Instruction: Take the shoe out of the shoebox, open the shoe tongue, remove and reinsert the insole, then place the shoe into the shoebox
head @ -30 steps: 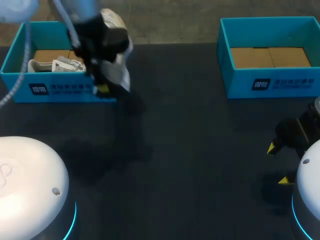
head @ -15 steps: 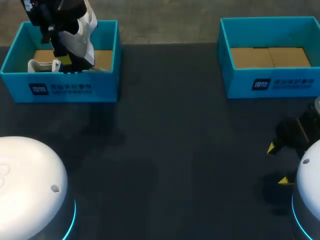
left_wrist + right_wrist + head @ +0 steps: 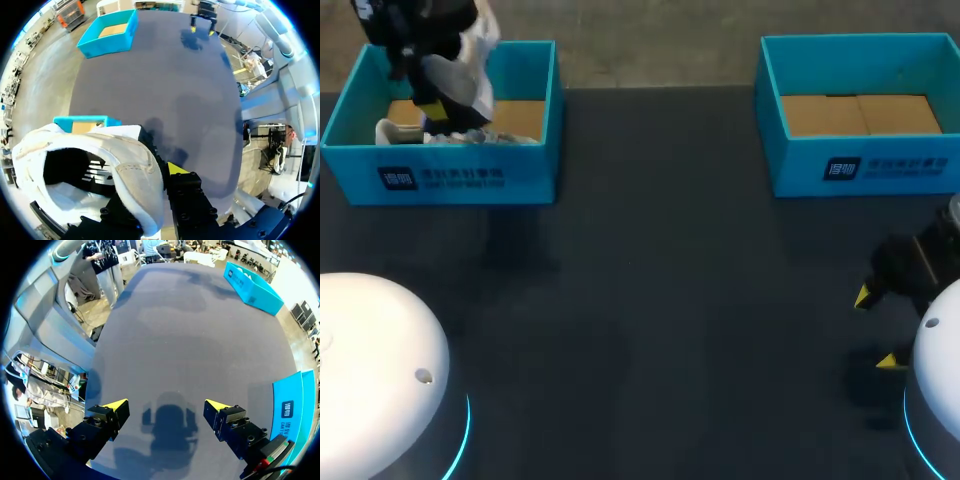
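The left gripper [image 3: 433, 108] clamps the shoe [image 3: 472, 62] over the shoebox [image 3: 450, 178]. The right gripper [image 3: 876, 328] gapes wide near the table [image 3: 670, 300]'s right edge.

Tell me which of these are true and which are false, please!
1. The left jaws hold a white shoe. True.
2. The right box has a shoe inside. False: only its cardboard floor shows.
3. The right jaws are open and empty. True.
4. The held shoe sits on the table. False: it is held up at the left box.
5. The left box is empty. False: a second shoe lies in it.
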Motion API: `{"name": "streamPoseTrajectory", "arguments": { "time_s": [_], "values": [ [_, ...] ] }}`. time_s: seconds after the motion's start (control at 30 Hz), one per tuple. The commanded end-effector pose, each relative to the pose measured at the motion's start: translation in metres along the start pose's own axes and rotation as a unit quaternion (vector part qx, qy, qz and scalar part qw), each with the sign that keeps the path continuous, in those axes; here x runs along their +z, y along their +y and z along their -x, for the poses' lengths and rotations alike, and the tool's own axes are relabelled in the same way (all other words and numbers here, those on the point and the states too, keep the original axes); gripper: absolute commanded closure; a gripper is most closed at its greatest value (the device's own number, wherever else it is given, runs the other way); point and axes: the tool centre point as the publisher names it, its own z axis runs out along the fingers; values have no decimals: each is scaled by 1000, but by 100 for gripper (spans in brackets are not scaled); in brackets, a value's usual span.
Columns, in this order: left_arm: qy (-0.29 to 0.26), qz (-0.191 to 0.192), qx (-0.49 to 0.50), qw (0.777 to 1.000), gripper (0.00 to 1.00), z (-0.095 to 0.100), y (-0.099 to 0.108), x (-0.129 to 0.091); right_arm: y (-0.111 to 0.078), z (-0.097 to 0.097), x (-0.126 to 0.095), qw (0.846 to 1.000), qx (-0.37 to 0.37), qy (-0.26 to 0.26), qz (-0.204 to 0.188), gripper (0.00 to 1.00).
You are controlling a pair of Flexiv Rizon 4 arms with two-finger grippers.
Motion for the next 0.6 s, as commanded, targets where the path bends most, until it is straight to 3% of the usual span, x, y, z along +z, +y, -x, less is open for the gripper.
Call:
{"name": "streamPoseTrajectory", "arguments": {
  "time_s": [0.03,0.37,0.6],
  "values": [
    [31,-19,7,999,100,34,32,-10,0,-2,1,1000,0,-2,-1,0],
    [21,12,5,1000,100,96,88,4,0,-2,1,1000,0,-2,-1,0],
    [38,-4,24,999,100,133,116,8,0,-2,1,1000,0,-2,-1,0]
  ]
}}
